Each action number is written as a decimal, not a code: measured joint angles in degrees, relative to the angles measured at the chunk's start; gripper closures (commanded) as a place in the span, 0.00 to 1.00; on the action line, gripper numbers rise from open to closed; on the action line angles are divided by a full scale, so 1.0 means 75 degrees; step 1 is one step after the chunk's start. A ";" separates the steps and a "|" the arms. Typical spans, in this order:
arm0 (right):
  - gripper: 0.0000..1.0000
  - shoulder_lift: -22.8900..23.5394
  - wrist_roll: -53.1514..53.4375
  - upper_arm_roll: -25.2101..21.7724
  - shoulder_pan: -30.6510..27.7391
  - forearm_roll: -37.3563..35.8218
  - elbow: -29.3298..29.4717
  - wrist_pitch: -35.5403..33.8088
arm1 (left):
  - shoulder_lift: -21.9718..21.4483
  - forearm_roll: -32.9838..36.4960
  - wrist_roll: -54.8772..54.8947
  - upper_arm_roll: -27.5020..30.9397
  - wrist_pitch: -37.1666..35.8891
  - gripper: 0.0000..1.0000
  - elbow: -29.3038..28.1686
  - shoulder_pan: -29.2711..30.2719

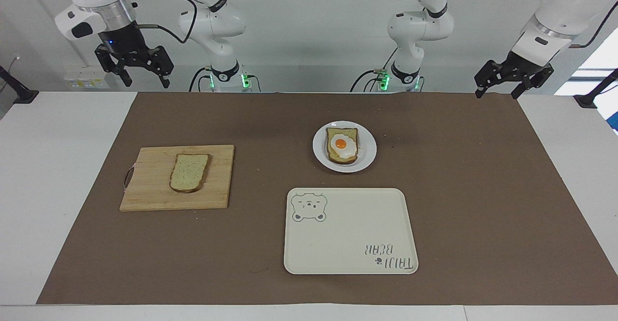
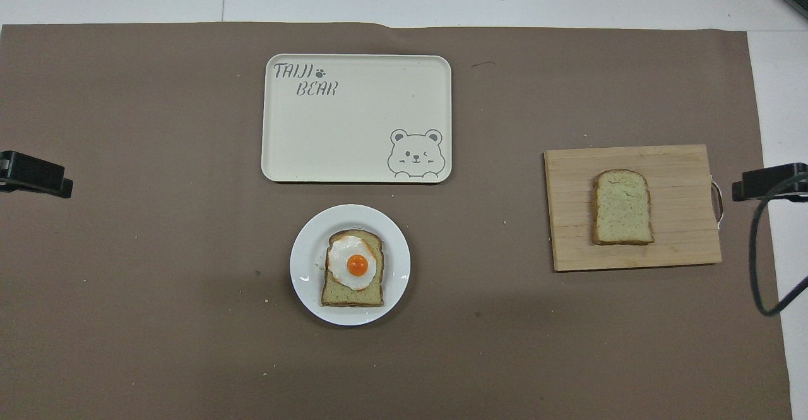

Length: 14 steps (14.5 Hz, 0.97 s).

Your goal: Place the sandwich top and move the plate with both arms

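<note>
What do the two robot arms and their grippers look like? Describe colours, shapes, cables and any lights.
Both arms are white, rounded and jointed, with black bands at the joints, silver wrist rings and black cables. The right gripper and left gripper are black, two-fingered linkages. Green lights glow at both bases.

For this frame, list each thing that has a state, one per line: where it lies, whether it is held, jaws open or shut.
Bread slice: flat on the cutting board, untouched.
Plate: on the mat, carries the egg toast, not held.
Tray: flat, nothing on it.
Left gripper: raised over the table edge, jaws open, holds nothing.
Right gripper: raised near the table edge, jaws open, holds nothing.
</note>
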 measured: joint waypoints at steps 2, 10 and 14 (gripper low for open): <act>0.00 0.0000 0.0000 0.0000 0.0000 0.0000 -0.0004 0.0000 | 0.0000 0.0000 0.0000 0.0000 0.0000 0.00 0.0000 0.0000; 0.00 -0.0007 0.0000 0.0000 0.0000 0.0000 -0.0051 0.0000 | 0.0000 0.0000 0.0000 0.0000 0.0000 0.00 0.0000 0.0000; 0.00 -0.0058 0.0000 0.0000 0.0000 0.0000 -0.0111 0.0000 | 0.0000 0.0000 0.0000 0.0000 0.0000 0.00 0.0000 0.0000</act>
